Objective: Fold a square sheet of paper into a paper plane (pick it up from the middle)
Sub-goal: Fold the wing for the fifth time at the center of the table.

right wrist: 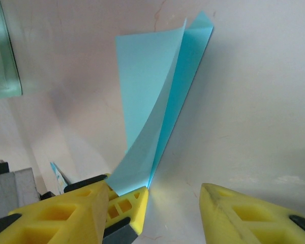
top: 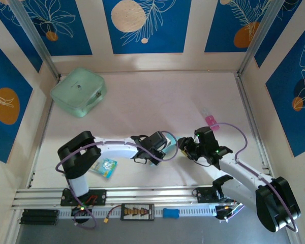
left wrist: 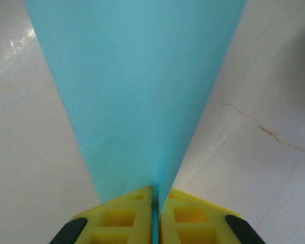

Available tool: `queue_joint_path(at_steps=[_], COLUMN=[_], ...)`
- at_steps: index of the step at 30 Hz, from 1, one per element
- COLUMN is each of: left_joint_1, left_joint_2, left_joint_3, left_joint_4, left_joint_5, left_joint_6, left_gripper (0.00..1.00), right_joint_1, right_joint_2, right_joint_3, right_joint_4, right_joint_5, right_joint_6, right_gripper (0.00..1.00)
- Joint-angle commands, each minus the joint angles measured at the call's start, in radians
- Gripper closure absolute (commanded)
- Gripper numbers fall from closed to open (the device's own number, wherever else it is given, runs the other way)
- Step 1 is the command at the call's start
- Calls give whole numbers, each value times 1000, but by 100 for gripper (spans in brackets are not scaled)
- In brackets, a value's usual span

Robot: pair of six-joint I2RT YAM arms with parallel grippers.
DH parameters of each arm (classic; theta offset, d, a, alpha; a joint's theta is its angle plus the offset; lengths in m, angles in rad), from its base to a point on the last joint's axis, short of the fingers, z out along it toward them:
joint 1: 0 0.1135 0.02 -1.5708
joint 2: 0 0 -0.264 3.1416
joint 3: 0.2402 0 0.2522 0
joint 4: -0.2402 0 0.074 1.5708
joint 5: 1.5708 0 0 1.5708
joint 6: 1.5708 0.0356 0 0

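Near the desk centre, the arms largely hide the folded square sheet of paper from above, and the left wrist view cuts off its top. Left end effector is pinched tight on its crease. Right end effector stands half-wide and holds nothing, with one finger just beside the sheet. Bare desk surrounds them, and a mint-green pouch lies far-left.

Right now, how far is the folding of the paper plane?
Done: the thin light-blue paper sheet is off the table and folded double, two layers visible. In hand: the left pincer is shut on one end of it; the right pincer stands open beside it. Left: no pointed nose or wings yet, so most folds remain.
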Motion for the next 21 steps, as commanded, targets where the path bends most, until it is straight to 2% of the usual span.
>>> queue_joint_path(at_steps=[1,5,10,17,21], left_joint_1=[23,42,79,137,169], left_joint_2=[25,35,47,90,109], left_joint_3=[1,2,-2,-12,-25], left_joint_4=[12,25,49,91,133], left_joint_5=[73,135,241,404,472], left_joint_6=[-18,-27,-52,-86,-116], left_gripper=[90,94,97,98,98], right_joint_1=[21,45,88,76,74], right_joint_2=[19,52,83,174,219], right_joint_3=[3,12,-2,26,24], right_joint_4=[16,27,93,162,249], right_joint_5=[-30,-34,24,-101,-163], right_joint_6=[-24,-51,-100,-170,-154], right_gripper=[51,57,64,79,84])
